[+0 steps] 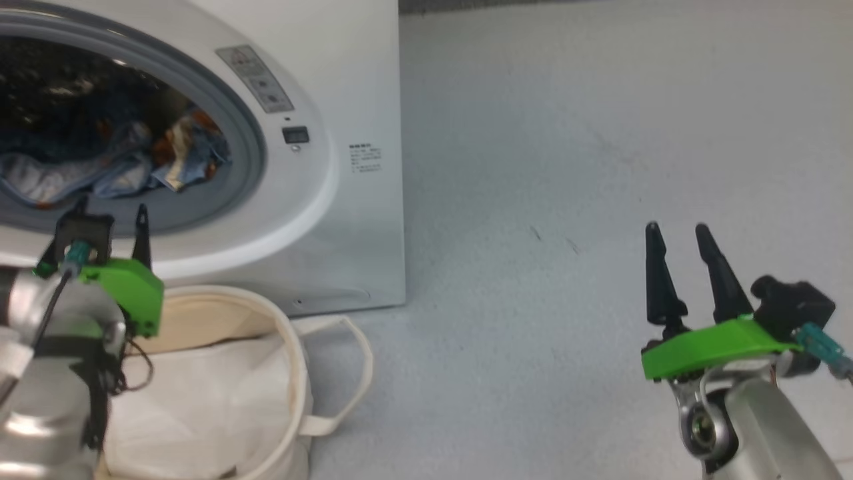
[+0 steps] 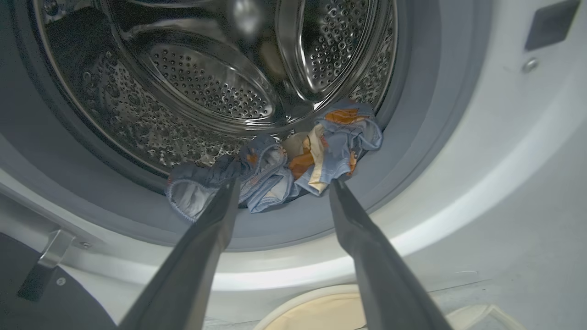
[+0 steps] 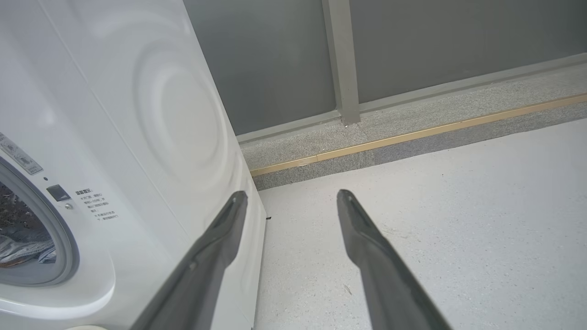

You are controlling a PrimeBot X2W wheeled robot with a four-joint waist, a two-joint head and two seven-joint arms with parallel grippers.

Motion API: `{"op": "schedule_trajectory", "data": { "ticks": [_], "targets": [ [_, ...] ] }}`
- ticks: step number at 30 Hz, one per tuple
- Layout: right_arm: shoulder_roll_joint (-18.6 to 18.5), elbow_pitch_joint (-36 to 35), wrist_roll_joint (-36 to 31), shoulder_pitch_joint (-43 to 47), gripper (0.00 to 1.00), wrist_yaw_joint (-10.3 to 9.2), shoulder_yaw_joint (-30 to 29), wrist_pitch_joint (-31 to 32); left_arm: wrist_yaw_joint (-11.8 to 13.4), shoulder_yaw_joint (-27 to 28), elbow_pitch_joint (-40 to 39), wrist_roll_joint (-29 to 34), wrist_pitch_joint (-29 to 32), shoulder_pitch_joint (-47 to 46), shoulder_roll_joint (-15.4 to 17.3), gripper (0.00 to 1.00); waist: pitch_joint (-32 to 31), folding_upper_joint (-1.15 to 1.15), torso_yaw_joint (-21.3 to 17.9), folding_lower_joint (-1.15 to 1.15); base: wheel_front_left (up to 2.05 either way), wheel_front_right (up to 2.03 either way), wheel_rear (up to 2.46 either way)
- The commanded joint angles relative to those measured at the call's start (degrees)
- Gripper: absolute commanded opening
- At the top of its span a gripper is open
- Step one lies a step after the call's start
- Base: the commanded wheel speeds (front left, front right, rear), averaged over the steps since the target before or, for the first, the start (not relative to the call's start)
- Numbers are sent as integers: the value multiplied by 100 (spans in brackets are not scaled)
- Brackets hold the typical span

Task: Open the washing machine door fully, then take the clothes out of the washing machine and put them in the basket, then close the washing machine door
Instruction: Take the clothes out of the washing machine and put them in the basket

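Nearest me, at the left, the basket point(image 1: 296, 373) stands on the floor point(image 1: 566, 167), hard against the foot of the washing machine point(image 1: 360, 233) and right under its mouth; it holds its white liner point(image 1: 200, 400) and no garment that I can see; one looped handle point(image 1: 365, 373) sticks out to the right. Above it hangs the left gripper point(image 1: 112, 230), fingers spread wide and holding nothing, aimed into the mouth; well off to the right the right gripper point(image 1: 678, 240) hovers over bare floor, likewise wide and empty.

Further in, the clothes point(image 2: 293, 160) lie in one tangled heap at the front lip of the drum point(image 2: 206, 87), light blue with orange patches; the left fingertips point(image 2: 227, 201) stop just short of it or brush it, I cannot tell which. The mouth stands uncovered; the dark slab beside a hinge bracket point(image 2: 50, 250) I take for the washing machine door point(image 2: 69, 307), swung aside.

So I judge the opening done and the taking-out in hand; next the left arm should push in, straddle a fold, close, lift it over the grey lip and lower it into the basket.

Counted: two grippers, one basket, one washer, one heap whose pieces I cannot number. Farthest off runs a grey wall point(image 3: 275, 59).
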Motion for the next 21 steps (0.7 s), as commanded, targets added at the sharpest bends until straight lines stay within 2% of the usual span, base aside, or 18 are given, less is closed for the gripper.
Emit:
{"op": "schedule_trajectory", "data": {
  "ticks": [1,9,21],
  "targets": [
    [-90,-268,-42,-287,100,23,87,-71,144,-6,292,292,78,-640,398,100,332,0,-140,0,0,0,0],
    [-181,-435,-54,-472,100,23,9,-71,491,-274,1502,708,440,-1756,629,100,960,0,-290,0,0,0,0],
    [-223,-796,-71,-728,100,23,-165,-71,582,-425,2350,821,1126,-2975,941,100,1921,0,-356,0,0,0,0]
  ]
}}
